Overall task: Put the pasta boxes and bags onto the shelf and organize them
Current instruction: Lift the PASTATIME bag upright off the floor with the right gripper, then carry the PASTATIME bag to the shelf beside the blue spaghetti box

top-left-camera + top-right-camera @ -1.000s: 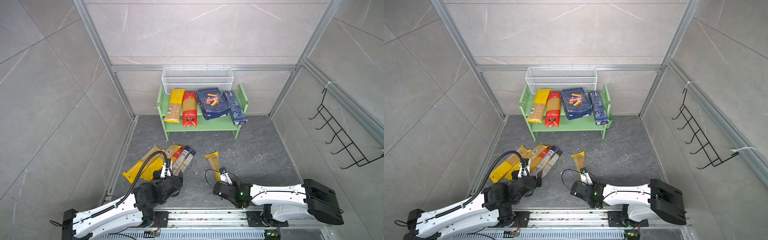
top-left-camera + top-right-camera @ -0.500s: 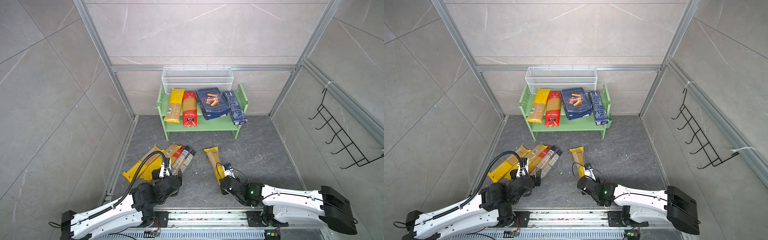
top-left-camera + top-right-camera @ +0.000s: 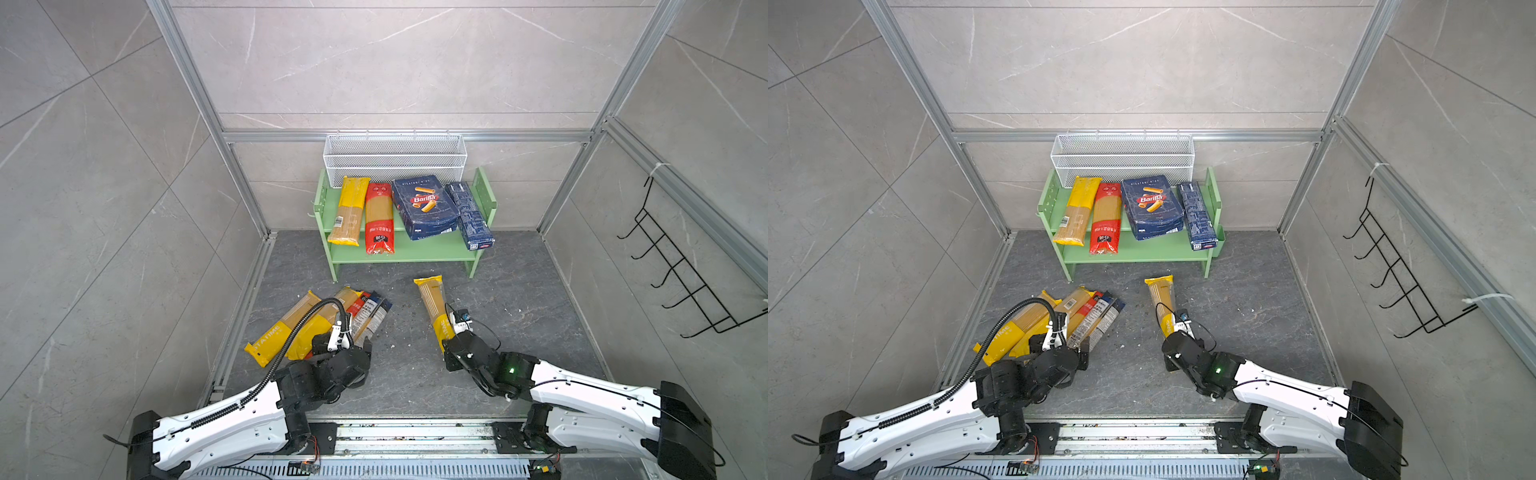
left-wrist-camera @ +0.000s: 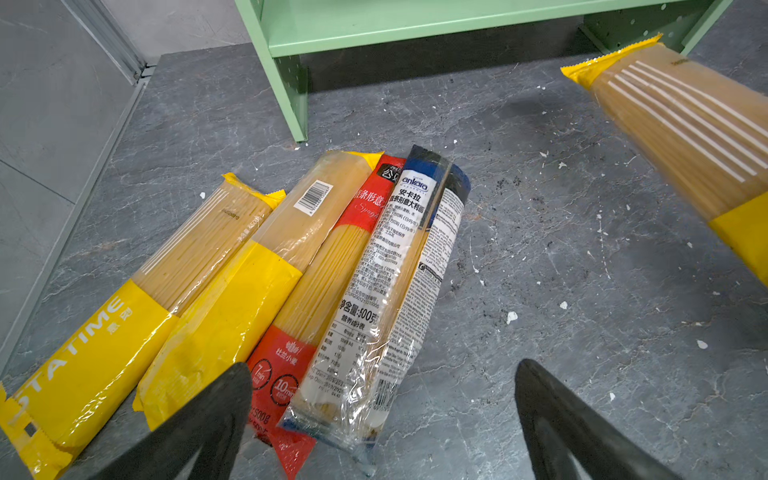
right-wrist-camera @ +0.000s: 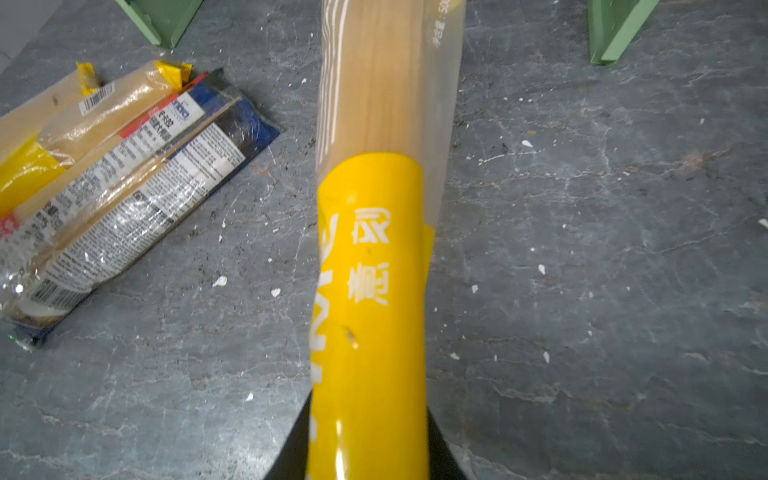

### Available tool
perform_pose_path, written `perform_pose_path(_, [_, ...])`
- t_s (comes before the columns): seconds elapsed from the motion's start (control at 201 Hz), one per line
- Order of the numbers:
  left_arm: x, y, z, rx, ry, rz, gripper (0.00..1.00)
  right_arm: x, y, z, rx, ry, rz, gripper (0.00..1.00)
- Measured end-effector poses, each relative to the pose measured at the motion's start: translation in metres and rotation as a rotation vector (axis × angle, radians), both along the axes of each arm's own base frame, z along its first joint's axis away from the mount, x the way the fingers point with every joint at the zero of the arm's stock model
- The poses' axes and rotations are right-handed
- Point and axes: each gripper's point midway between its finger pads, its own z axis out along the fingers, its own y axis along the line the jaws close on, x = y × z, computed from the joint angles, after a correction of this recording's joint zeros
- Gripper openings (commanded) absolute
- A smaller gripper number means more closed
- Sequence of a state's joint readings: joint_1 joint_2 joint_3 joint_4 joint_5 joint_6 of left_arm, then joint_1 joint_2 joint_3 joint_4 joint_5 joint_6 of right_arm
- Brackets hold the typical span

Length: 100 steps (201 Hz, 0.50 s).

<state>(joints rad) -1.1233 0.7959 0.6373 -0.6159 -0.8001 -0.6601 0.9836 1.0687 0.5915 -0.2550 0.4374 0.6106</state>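
Right wrist view: right tool [image 5: 368, 451] clamps a slim, glossy yellow bag [image 5: 370, 270] — left tool [image 4: 384, 368] gapes wide.

I noted dark stone floor [image 3: 519, 291], speckled with white crumbs [image 4: 512, 317]; green shelf [image 3: 415, 254] stood on it at back; upper board [image 3: 332, 208] carried, left to right, yellow bag [image 3: 349, 212], red bag [image 3: 379, 218], wide Barilla box [image 3: 424, 208], narrow blue box [image 3: 471, 216]; four bags [image 4: 257, 274] lay fanned, touching, on floor at front left.

narrow box [image 3: 469, 216] print illegible, held yellow bag [image 5: 370, 291] ends cut off
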Motion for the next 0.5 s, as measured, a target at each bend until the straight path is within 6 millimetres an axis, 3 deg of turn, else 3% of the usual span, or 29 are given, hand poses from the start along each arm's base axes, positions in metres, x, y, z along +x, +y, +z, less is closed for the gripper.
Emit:
perform_pose_path(0.274, [0.022, -0.001, -0.002, -0.058, 0.047, 0.020, 1.00, 0.035, -0.002, 0.021, 0.011, -0.012, -0.025, 0.00])
perform_pose_path(0.498, [0.037, -0.007, -0.005, -0.071, 0.073, 0.002, 1.00, 0.076, -0.007, 0.039, 0.040, -0.026, -0.068, 0.00])
